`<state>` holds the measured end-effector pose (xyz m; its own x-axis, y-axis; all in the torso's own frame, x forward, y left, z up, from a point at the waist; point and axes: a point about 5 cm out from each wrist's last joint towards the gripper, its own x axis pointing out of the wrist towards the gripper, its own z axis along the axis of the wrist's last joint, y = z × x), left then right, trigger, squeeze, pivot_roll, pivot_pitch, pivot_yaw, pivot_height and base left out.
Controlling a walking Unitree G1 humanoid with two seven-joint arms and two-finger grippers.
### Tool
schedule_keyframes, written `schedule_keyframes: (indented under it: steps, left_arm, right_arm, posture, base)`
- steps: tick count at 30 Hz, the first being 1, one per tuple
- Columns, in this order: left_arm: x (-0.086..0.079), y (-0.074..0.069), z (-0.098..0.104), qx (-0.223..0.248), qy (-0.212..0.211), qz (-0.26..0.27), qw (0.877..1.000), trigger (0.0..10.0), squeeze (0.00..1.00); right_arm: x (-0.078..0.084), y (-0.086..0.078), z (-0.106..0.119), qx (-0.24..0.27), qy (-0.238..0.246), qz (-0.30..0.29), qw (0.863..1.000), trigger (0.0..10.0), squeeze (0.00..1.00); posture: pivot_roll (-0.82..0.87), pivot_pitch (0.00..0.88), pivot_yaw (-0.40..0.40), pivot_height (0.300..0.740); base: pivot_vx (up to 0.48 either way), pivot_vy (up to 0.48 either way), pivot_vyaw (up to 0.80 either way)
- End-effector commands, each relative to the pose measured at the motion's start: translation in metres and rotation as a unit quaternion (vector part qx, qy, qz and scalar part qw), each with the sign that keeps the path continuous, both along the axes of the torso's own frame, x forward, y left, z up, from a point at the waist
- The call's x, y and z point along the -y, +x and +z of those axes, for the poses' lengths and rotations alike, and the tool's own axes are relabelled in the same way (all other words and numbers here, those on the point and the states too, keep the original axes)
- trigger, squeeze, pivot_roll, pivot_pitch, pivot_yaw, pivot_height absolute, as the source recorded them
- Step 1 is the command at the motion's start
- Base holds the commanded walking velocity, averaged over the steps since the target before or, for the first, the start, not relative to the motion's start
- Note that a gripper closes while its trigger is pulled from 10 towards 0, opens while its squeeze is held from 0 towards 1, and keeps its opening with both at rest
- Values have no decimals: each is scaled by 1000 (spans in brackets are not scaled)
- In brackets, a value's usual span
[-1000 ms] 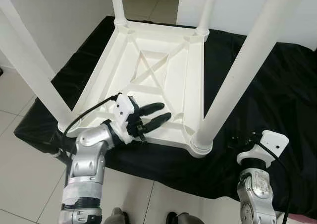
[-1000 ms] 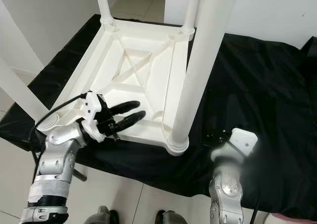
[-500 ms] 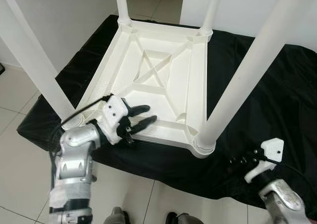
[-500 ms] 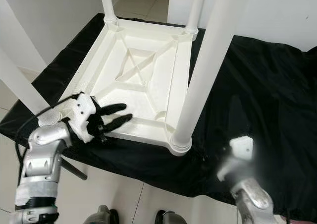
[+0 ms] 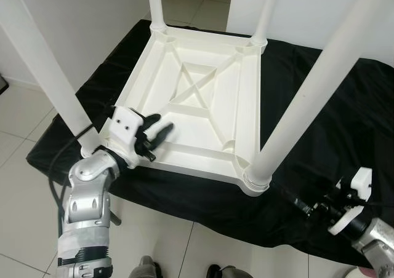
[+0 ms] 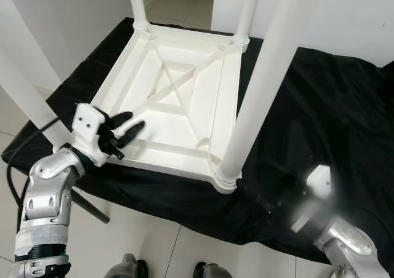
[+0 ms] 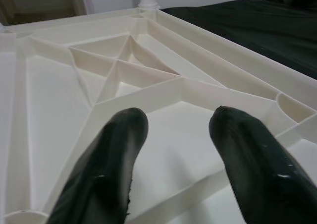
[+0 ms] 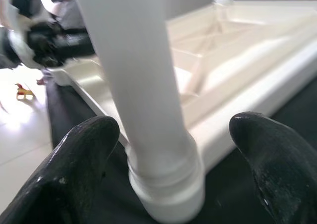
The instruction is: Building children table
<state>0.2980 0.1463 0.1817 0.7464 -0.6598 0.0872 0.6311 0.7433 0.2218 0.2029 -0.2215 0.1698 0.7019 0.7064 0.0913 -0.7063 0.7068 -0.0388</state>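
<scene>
A white plastic children's table [image 5: 197, 106] lies upside down on a black cloth, its legs standing up. My left gripper [image 5: 161, 123] is open over the table's near-left rim, beside the near-left leg [image 5: 49, 63]. The left wrist view looks between the two black fingers [image 7: 109, 154] at the cross-ribbed underside [image 7: 124, 70]. My right gripper [image 5: 305, 205] is low on the right, just off the near-right corner. It is open and points at the base of the near-right leg [image 8: 143, 100], which stands between its fingers without touching them.
The black cloth [image 5: 332, 106] spreads well past the table to the right. Pale tiled floor [image 5: 24, 216] lies along its near edge and left side. White walls stand behind. My feet [image 5: 148, 269] are at the cloth's near edge.
The left gripper has moved left to the near-left rim. The right arm has swung out to the right and now points at the near-right leg.
</scene>
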Motion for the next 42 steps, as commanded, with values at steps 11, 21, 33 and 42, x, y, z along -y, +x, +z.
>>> schedule_keyframes:
  steps: [11, 21, 33, 42]
  left_arm:
    - [26, -20, -9, -30, 35, -72, 996, 10000, 0]
    - [31, -13, -21, -55, 54, -33, 997, 10000, 0]
    - [49, -15, -26, -65, -4, -1, 998, 10000, 0]
    - [73, -11, -25, -35, 34, -54, 997, 10000, 0]
  right_arm:
    - [-22, 15, 7, 7, 0, 66, 998, 10000, 0]
    - [-31, 57, 0, 36, -25, -40, 998, 10000, 0]
    - [-27, 65, -8, 40, -18, -92, 995, 10000, 0]
    - [-2, 69, -9, 45, -28, -146, 988, 10000, 0]
  posture:
    - [56, 119, -15, 740]
    - [54, 102, -37, 740]
    - [1, 118, -22, 740]
    - [-32, 123, -11, 740]
  base:
    - [0, 0, 0]
    - [0, 0, 0]
    - [0, 0, 0]
    - [0, 0, 0]
